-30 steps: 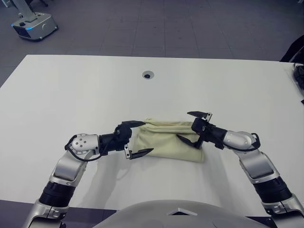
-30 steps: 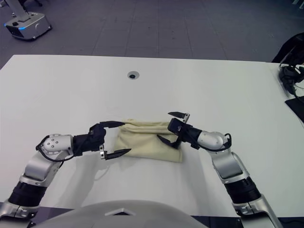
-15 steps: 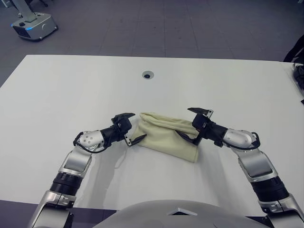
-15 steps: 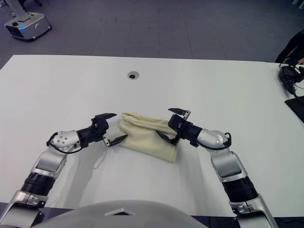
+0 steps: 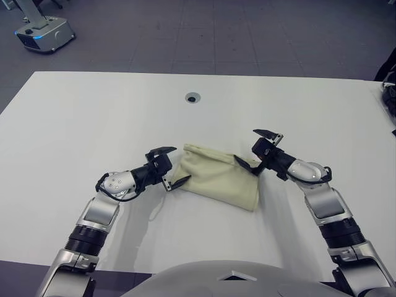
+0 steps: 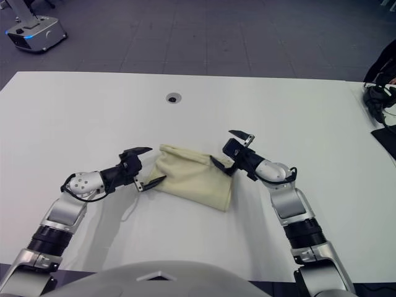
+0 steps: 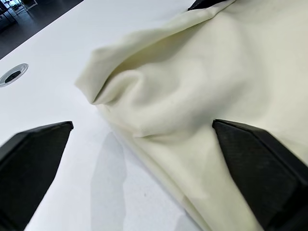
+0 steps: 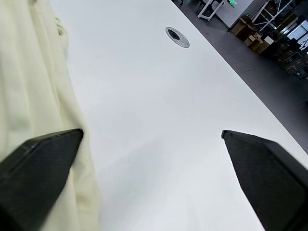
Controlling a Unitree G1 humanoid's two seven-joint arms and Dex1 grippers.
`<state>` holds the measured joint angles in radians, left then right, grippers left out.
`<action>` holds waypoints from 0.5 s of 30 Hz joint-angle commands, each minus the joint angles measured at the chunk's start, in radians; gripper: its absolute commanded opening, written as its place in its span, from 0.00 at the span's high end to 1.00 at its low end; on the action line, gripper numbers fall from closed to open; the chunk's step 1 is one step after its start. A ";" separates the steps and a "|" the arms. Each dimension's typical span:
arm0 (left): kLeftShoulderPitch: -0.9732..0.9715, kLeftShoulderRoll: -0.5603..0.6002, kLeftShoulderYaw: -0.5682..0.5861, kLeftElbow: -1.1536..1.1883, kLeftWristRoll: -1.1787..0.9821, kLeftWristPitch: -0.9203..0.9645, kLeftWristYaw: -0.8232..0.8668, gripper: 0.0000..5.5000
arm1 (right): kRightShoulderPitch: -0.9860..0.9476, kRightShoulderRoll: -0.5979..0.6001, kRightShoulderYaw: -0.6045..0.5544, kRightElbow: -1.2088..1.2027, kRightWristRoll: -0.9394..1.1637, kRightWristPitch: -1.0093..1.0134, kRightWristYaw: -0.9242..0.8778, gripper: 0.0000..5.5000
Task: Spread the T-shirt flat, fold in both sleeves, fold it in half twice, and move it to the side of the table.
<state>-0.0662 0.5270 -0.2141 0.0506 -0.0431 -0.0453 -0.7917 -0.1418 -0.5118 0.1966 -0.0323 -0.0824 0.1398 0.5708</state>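
Observation:
The folded pale yellow T-shirt (image 5: 218, 177) lies slightly askew in a small bundle near the middle of the white table (image 5: 93, 111). My left gripper (image 5: 176, 165) stands open at its left edge, one finger (image 7: 33, 159) over bare table and the other finger (image 7: 264, 163) over the cloth (image 7: 202, 91). It holds nothing. My right gripper (image 5: 249, 146) is open at the shirt's far right corner. Its lower finger (image 8: 38, 168) sits by the cloth edge (image 8: 29, 86), with bare table between the fingers.
A round cable hole (image 5: 193, 97) sits in the table beyond the shirt. Dark cables and gear (image 6: 378, 99) lie at the table's right edge. A mobile base (image 5: 43, 34) stands on the floor at the far left. Wide white tabletop surrounds the shirt.
The shirt has slid and turned, its right end now nearer me. My left gripper drew back off the cloth to its left edge. My right gripper pulled off the cloth toward the far right corner.

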 commanded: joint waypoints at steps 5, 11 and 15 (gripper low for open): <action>0.028 0.018 -0.020 0.017 0.034 0.020 -0.005 0.02 | -0.006 0.017 -0.029 -0.027 0.027 -0.019 -0.008 0.02; 0.032 0.019 -0.022 0.020 0.036 0.015 -0.003 0.02 | -0.036 0.061 -0.088 -0.041 0.071 -0.041 -0.053 0.02; 0.033 0.018 -0.022 0.020 0.035 0.014 -0.003 0.02 | 0.023 0.050 -0.023 -0.117 0.124 -0.017 0.049 0.02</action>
<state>-0.0608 0.5281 -0.2150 0.0495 -0.0426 -0.0541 -0.7876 -0.1489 -0.4525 0.1375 -0.1262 0.0404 0.1148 0.5855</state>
